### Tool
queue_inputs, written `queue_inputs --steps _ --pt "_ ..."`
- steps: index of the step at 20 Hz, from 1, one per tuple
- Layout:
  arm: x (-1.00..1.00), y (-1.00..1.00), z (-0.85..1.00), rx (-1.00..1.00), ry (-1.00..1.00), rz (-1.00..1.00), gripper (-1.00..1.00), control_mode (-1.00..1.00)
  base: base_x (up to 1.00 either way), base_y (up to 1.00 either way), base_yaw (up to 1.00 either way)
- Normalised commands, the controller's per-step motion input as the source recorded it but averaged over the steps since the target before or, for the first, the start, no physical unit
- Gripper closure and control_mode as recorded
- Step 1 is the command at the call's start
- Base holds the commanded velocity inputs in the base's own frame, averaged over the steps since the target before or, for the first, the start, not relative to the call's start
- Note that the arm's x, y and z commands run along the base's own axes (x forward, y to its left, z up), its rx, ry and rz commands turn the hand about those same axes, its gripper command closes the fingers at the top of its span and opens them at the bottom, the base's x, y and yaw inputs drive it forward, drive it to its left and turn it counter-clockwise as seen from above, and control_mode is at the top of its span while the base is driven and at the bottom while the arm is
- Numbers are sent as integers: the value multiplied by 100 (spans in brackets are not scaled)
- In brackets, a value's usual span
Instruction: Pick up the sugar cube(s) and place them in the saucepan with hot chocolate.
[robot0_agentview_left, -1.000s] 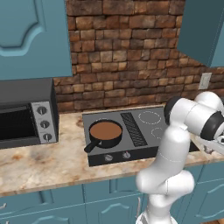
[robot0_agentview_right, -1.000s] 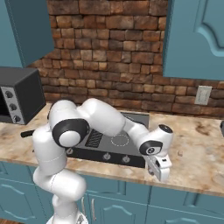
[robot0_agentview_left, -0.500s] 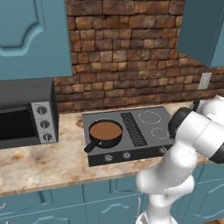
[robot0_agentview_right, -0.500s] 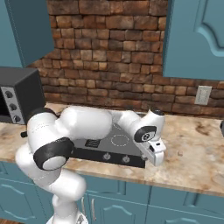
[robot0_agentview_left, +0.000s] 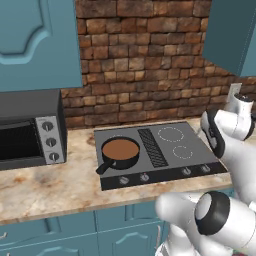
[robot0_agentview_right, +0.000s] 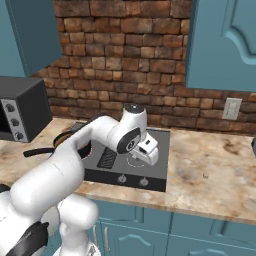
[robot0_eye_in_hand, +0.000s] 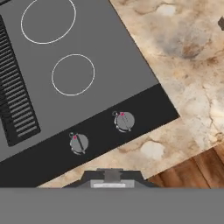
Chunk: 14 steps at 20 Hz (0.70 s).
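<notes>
The small round black saucepan holding smooth brown liquid sits on the front left burner of the flat grey cooktop. Its short black handle runs toward about seven o'clock in the left base view, so the pan's long axis goes from the cooktop's left side down to the front edge. In the right base view the saucepan is mostly hidden behind the white arm.

The white gripper hangs over the cooktop's right half, above the ringed burners, with the saucepan well apart from it at roughly nine o'clock in the right base view. Its fingers are not clear enough to tell if they are spread or pressed together.

The hand view looks down on two round grey knobs on the black front strip, two white burner rings, and the mottled beige stone counter at three o'clock.
</notes>
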Motion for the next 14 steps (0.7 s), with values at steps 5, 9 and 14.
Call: queue_inputs --steps 5,9,14 --pt "0 100 58 -22 -12 51 100 -100 0 0 0" --pt "5 100 52 -10 -7 54 100 -100 0 0 0" --pt "39 100 43 -3 5 53 100 -100 0 0 0"
